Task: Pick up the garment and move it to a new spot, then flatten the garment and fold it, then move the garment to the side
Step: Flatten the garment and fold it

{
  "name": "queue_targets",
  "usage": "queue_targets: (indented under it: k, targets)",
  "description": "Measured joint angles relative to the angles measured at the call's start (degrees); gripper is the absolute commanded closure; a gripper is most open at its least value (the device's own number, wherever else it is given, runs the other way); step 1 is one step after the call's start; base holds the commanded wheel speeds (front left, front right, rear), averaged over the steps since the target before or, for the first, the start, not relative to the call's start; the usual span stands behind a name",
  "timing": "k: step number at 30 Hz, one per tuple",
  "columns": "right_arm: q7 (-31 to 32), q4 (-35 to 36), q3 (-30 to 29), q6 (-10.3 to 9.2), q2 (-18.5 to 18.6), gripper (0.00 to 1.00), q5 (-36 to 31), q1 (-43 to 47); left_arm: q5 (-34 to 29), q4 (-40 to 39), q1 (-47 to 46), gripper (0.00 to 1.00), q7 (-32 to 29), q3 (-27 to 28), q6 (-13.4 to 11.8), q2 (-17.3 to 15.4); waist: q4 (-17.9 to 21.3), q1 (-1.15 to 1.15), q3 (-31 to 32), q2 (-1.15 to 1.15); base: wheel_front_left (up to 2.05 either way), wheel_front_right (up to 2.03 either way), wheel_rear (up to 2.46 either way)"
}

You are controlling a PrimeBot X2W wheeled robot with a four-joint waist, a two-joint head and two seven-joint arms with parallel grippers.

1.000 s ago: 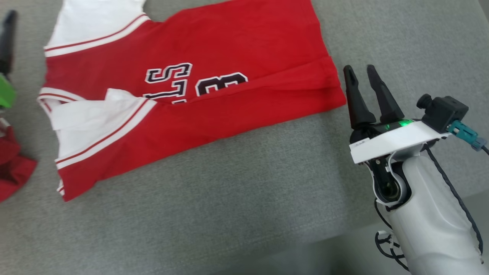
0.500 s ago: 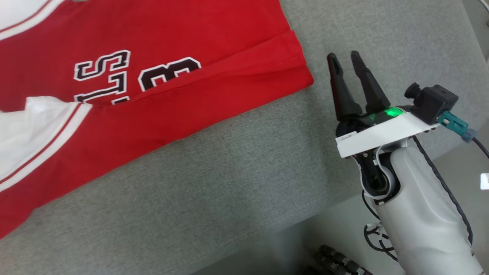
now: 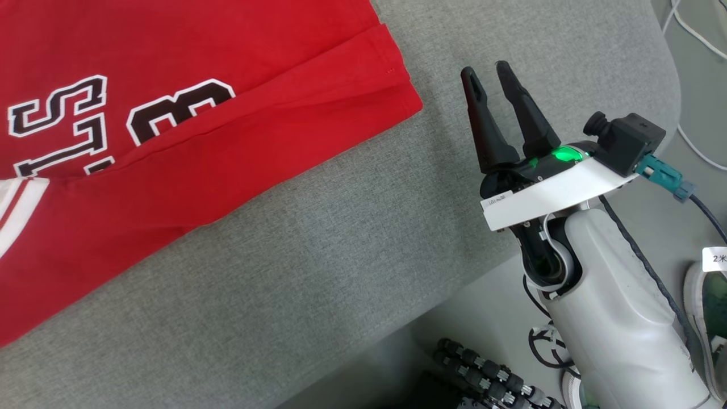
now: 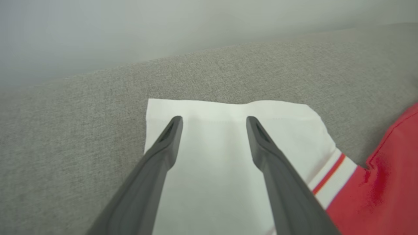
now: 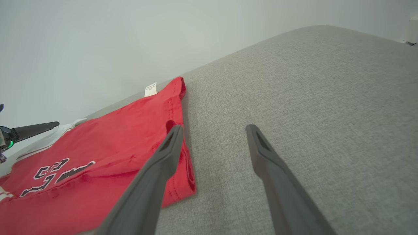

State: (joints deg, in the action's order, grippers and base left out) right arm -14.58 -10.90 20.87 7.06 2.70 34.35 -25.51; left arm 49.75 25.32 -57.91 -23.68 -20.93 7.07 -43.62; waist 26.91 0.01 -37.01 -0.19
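The garment (image 3: 216,74) is a red jersey with white sleeves and black-and-white lettering, lying spread on the grey cushion (image 3: 318,272), its lower half folded up along a crease. My right gripper (image 3: 485,71) stands open beside the garment's hem corner, a little to its right, with nothing between its fingers. In the right wrist view the hem (image 5: 183,156) lies by the right gripper (image 5: 212,129) at its left finger. In the left wrist view my left gripper (image 4: 214,119) is open above the white sleeve (image 4: 228,130), holding nothing. The left gripper's finger (image 5: 36,129) shows far off in the right wrist view.
The cushion's front and right edges (image 3: 653,68) fall away to the floor. A shoe (image 3: 707,307), white cables (image 3: 690,34) and a black ribbed cable chain (image 3: 488,375) lie below on the right. A pale wall (image 5: 130,39) backs the cushion.
The head camera has swung to the right, so the garment slides toward the picture's left and floor items enter at the right. The right gripper stays open beside the hem.
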Motion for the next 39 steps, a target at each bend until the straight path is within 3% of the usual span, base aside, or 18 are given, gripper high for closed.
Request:
queue_targets:
  k: [6, 23, 24, 25, 26, 27, 39]
  targets:
    - [0.0, 1.6, 0.1, 0.0, 0.0, 0.0, 1.3, 0.0, -2.5, 1.7, -2.7, 0.0, 0.9, 0.1, 0.0, -2.8, 1.5, 0.0, -1.5, 0.0, 0.0, 0.0, 0.0]
    - [0.0, 2.7, 1.1, 0.0, -0.1, 0.0, 2.0, 0.0, -2.8, 8.1, -4.3, 0.0, 0.3, 0.7, 0.0, -2.9, 2.7, 0.0, -2.1, 0.0, 0.0, 0.0, 0.0]
    - [0.0, 2.7, 1.1, 0.0, -0.1, 0.0, 2.1, 0.0, -2.7, 8.3, -4.3, 0.11, 0.3, 0.6, 0.0, -2.8, 2.8, 0.0, -2.0, 0.0, 0.0, 0.0, 0.0]
    - [0.0, 2.7, 1.1, 0.0, -0.1, 0.0, 2.1, 0.0, -2.3, 8.4, -4.3, 0.43, 0.3, 0.6, 0.0, -2.8, 2.8, 0.0, -2.0, 0.0, 0.0, 0.0, 0.0]
    - [0.0, 2.7, 1.1, 0.0, -0.1, 0.0, 2.1, 0.0, -1.7, 8.6, -4.4, 0.64, 0.2, 0.5, 0.0, -2.7, 2.8, 0.0, -1.9, 0.0, 0.0, 0.0, 0.0]
    - [0.0, 2.7, 1.1, 0.0, -0.1, 0.0, 2.1, 0.0, -1.7, 8.6, -4.4, 1.0, 0.4, 0.4, 0.0, -2.6, 2.8, 0.0, -1.8, 0.0, 0.0, 0.0, 0.0]
    - [0.0, 1.7, 0.2, 0.0, -0.1, 0.0, 1.8, 0.0, -1.5, 9.3, -4.7, 1.0, 3.9, -1.4, 0.0, 0.3, 1.6, 0.0, 0.5, 0.0, 0.0, 0.0, 0.0]
